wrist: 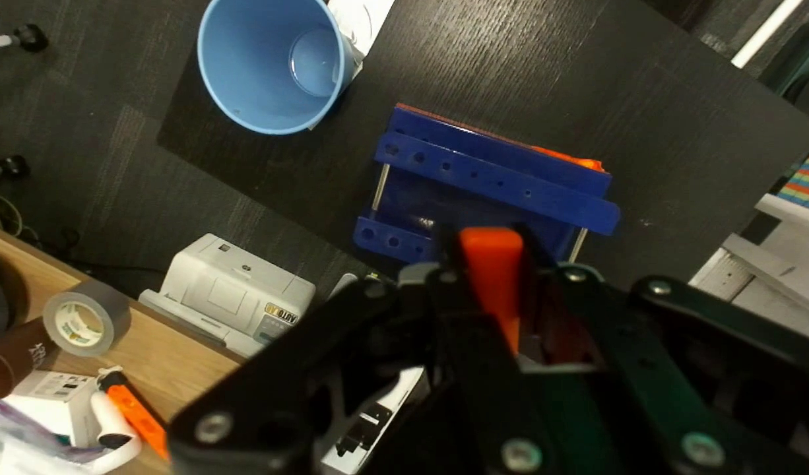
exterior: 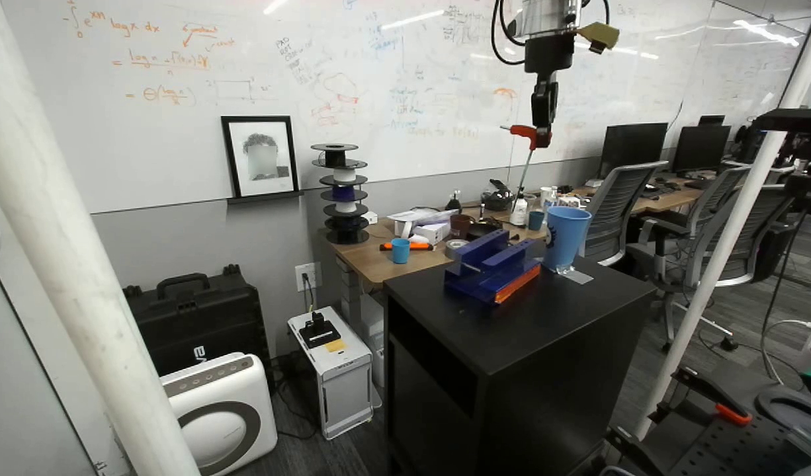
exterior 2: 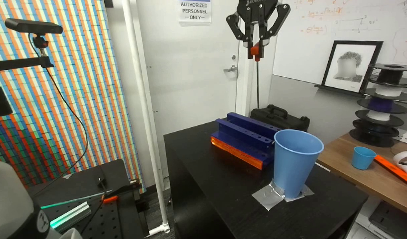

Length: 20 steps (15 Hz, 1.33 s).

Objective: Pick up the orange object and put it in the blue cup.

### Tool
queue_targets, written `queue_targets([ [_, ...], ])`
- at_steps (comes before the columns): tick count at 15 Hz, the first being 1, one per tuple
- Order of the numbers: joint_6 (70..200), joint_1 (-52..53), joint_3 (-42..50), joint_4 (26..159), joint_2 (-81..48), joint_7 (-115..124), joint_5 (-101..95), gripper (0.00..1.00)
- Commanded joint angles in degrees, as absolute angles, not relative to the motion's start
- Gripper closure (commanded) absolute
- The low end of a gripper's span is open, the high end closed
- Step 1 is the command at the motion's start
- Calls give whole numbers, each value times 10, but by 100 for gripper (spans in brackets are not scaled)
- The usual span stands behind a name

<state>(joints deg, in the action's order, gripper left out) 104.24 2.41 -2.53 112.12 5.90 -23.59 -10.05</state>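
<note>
Scribbled-over whiteboard behind a black tabletop. End effector closed narrow on an orange-red-handled tool, thin metal shaft hanging down, well above tabletop level. Tall light-blue tapered cup upright, base taped down, near a dark-blue rectangular box with holed rails.

Dark blue rack on black cabinet. Wooden desk nearby: tape roll, brown cup, stack of spools at 1 corner. 1 framed portrait, face blurred, against scribbled whiteboard, both exterior views. Black hard case behind white air purifier. 1 printer in wrist view, lower than desk. In an exterior view: dark monitors, gray office chairs. Also in an exterior view: door with "AUTHORIZED PERSONNEL ONLY" sign, multicolor striped backdrop, white pole just beside it.
</note>
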Motion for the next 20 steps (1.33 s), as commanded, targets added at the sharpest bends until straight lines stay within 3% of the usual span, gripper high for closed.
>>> queue_targets([
  [1, 1012, 20, -23, 1112, 88, -161, -124, 84],
  [7, 970, 4, -8, 1136, 120, -76, -137, 84],
  [20, 1023, -38, 24, 1174, 104, 21, -174, 85],
])
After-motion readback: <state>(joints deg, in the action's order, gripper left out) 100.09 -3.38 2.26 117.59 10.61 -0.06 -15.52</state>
